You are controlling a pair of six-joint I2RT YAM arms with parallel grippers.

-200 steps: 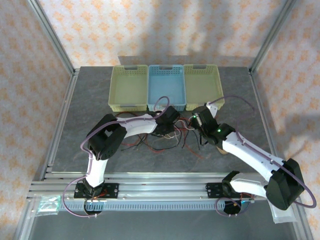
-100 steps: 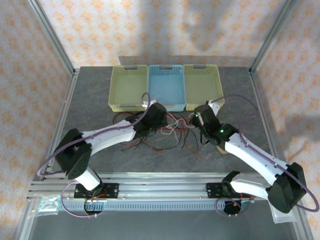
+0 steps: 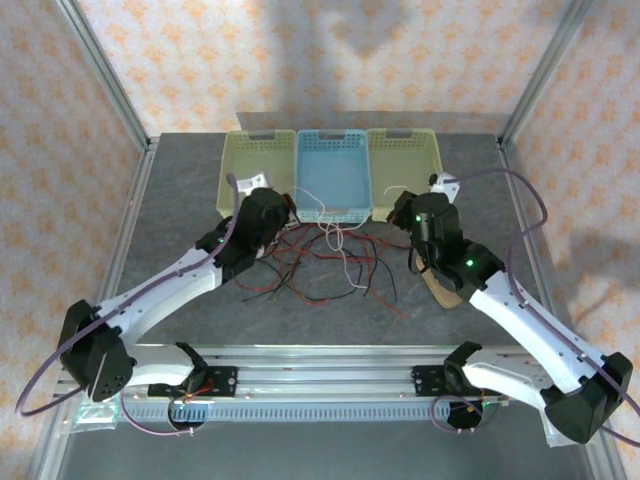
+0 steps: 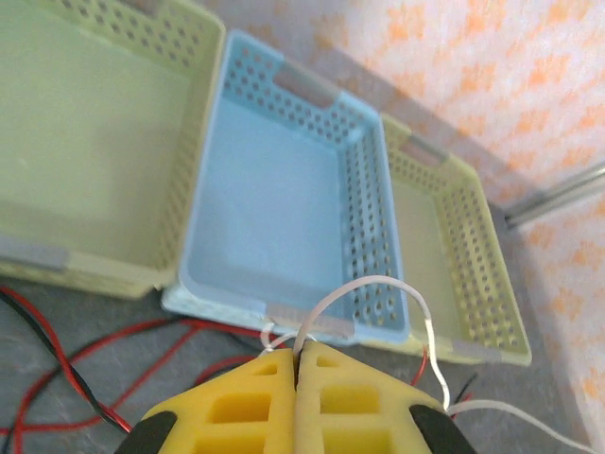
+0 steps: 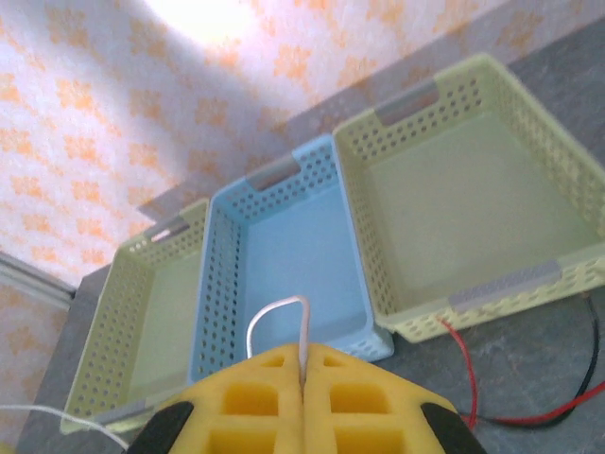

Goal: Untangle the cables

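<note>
White cable (image 4: 376, 279) pinched, left tool (image 4: 296, 354), right tool (image 5: 302, 354), arms outstretched

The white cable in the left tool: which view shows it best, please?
Left wrist view: the white cable loops out of the shut left tool. The top view shows it as a thin strand; the right wrist view shows a white loop, perhaps the same.

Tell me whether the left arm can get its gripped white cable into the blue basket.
Probably yes: the left fingers, shut on the white cable, sit just short of the blue basket, with nothing between. The right fingers also grip white cable, which may limit slack.
</note>
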